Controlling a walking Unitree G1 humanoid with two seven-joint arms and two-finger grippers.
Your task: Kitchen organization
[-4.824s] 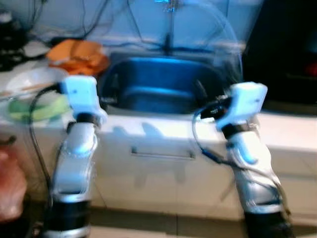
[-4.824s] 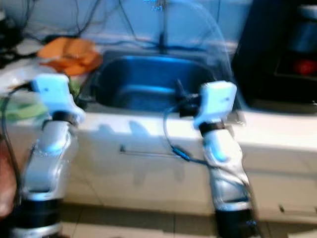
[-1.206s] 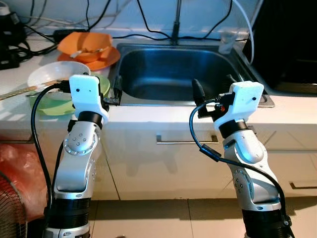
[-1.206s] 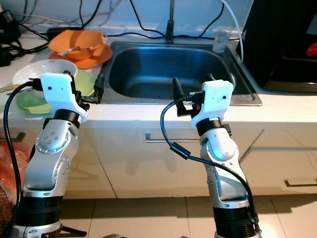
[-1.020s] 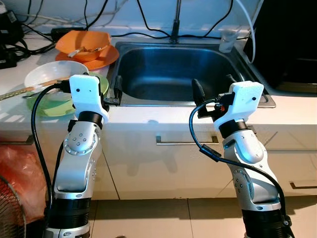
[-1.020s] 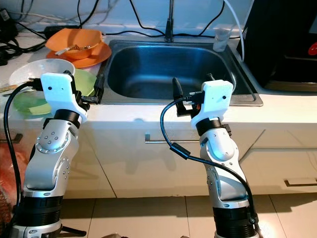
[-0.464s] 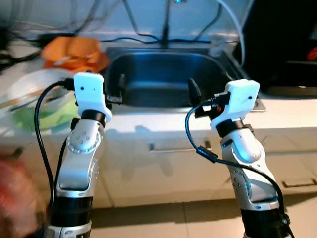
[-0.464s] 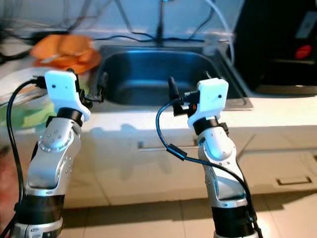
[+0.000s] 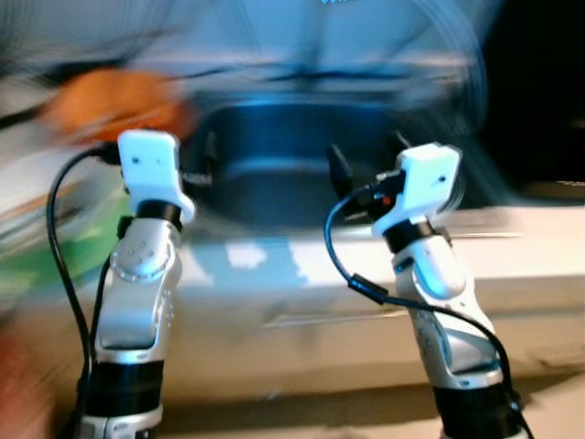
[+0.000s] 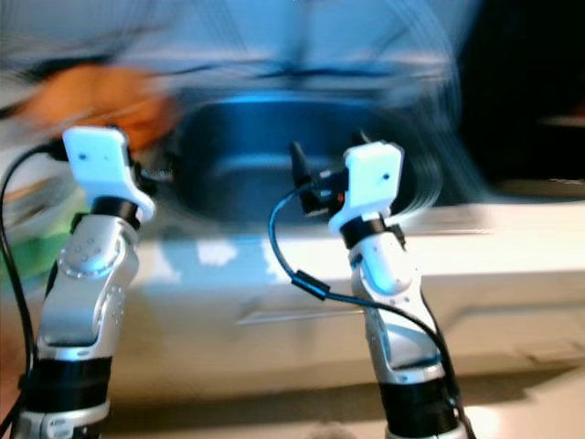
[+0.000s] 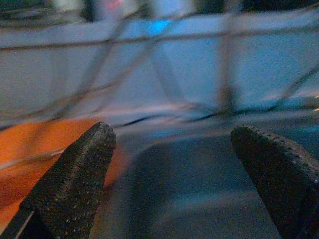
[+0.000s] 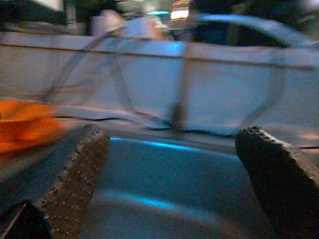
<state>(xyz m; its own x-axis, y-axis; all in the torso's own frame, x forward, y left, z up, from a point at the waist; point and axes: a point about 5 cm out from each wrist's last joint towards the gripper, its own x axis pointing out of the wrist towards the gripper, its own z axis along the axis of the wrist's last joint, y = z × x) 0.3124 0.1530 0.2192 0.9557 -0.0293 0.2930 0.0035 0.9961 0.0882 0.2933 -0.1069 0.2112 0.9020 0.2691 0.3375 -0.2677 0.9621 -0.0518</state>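
The head views are blurred by motion. A steel sink [image 9: 274, 183] is set in the white counter [image 9: 292, 251] straight ahead. Blurred orange dishes [image 9: 110, 102] lie at the back left of the sink, and the orange dishes [image 11: 30, 144] also appear in the left wrist view. A green plate [image 9: 50, 256] smears across the counter at the left. My left gripper [image 11: 174, 144] is open at the sink's left rim, holding nothing. My right gripper [image 12: 174, 144] is open over the sink's front right part, also holding nothing. Both wrist views look across the basin [image 12: 169, 194] to the back wall.
A dark appliance [image 9: 539, 110] stands on the counter at the right. Cables hang along the back wall [image 11: 164, 64] behind the sink. A drawer handle [image 9: 311, 315] runs below the counter edge. The floor [image 9: 302, 416] lies between my arms and the cabinet.
The whole picture has shifted and blurred, so the camera is moving. Both arms keep the same raised pose before the sink, and both grippers stay open.
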